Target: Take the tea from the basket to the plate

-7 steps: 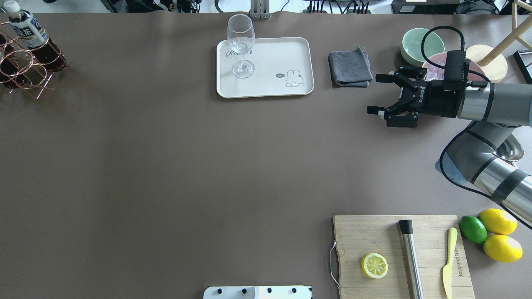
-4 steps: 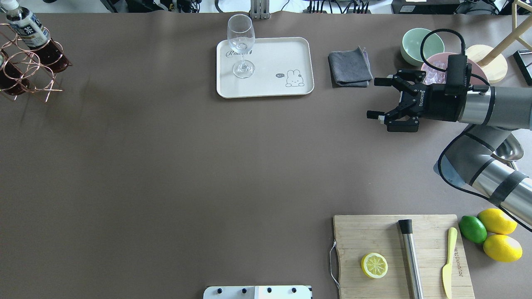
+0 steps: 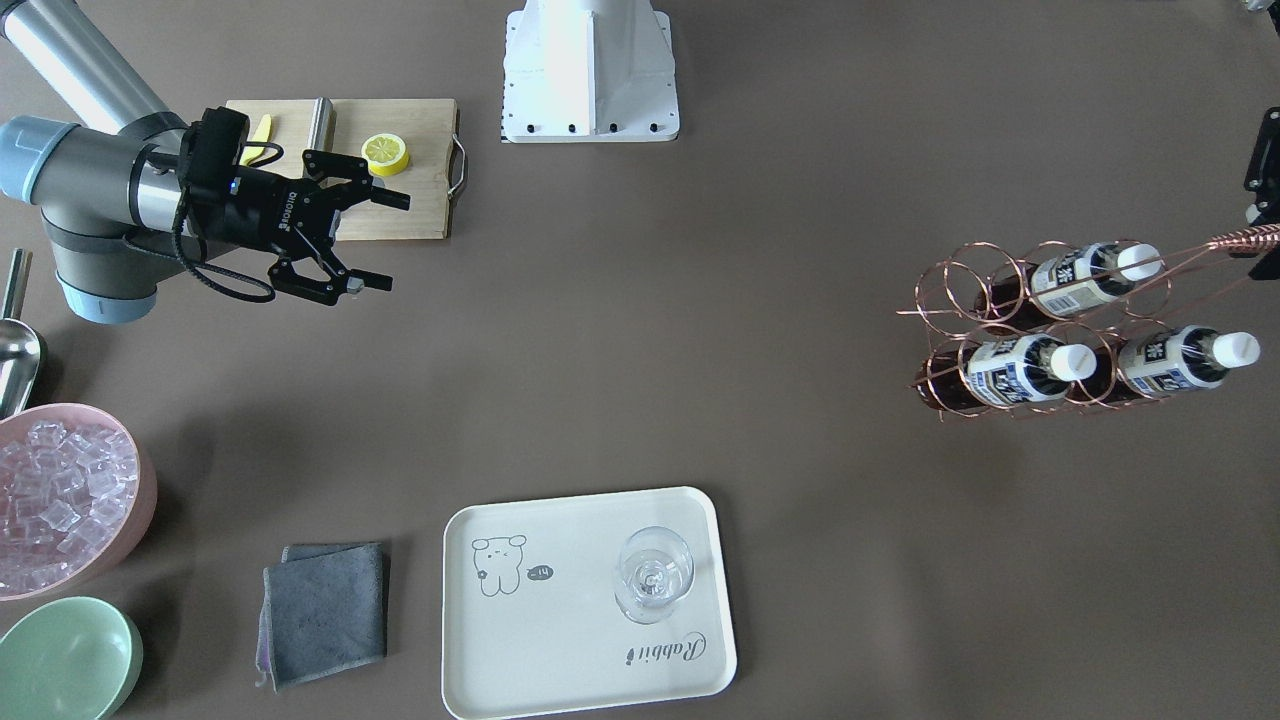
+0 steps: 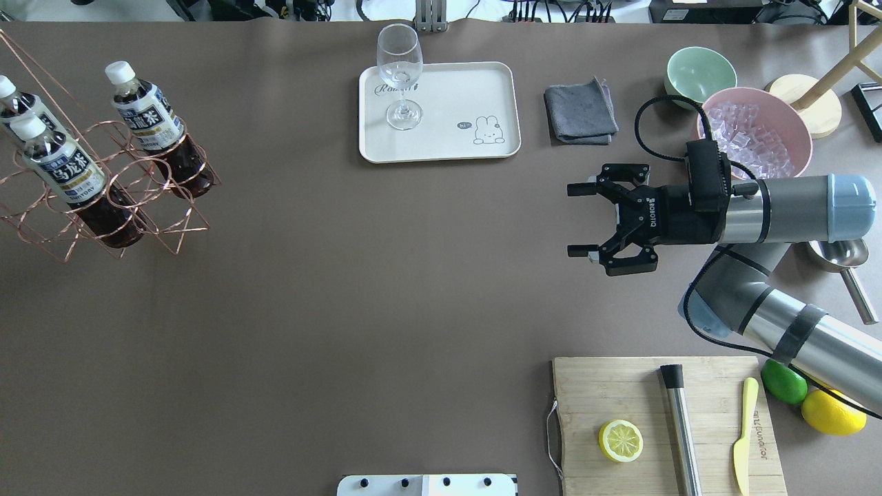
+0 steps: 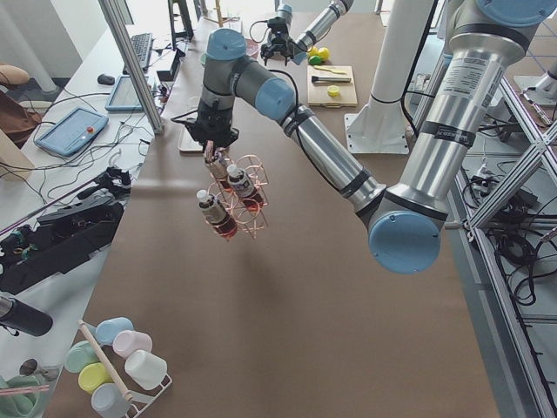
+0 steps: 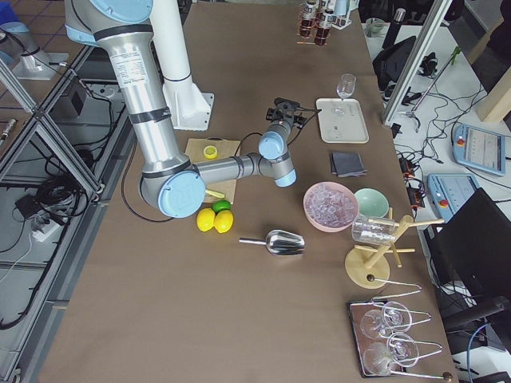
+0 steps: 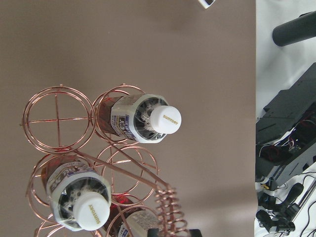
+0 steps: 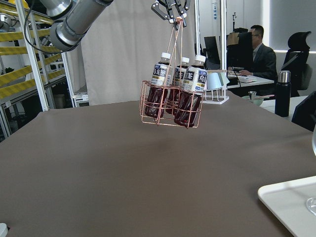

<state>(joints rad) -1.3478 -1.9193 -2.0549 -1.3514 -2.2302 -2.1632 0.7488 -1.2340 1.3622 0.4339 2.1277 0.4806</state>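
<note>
The copper wire basket (image 4: 103,200) hangs tilted above the table's left side, lifted by its coiled handle. It holds three tea bottles (image 4: 155,131) with dark liquid and white caps (image 3: 1020,365). My left gripper (image 8: 171,12) is shut on the top of the handle; it is out of the overhead view. The left wrist view looks down on the bottle caps (image 7: 165,118). The cream plate (image 4: 455,89) lies at the far middle of the table. My right gripper (image 4: 579,220) is open and empty, right of the plate and nearer the robot, pointing towards the basket (image 8: 170,101).
A clear stemmed glass (image 4: 400,76) stands on the plate's left part. A grey cloth (image 4: 580,111), a mint bowl (image 4: 699,72) and a pink bowl of ice (image 4: 754,134) are at the back right. A cutting board (image 4: 661,420) with a lemon half lies front right.
The basket has risen and swung right, further into the overhead view. My right gripper has moved left and nearer the robot, still open.
</note>
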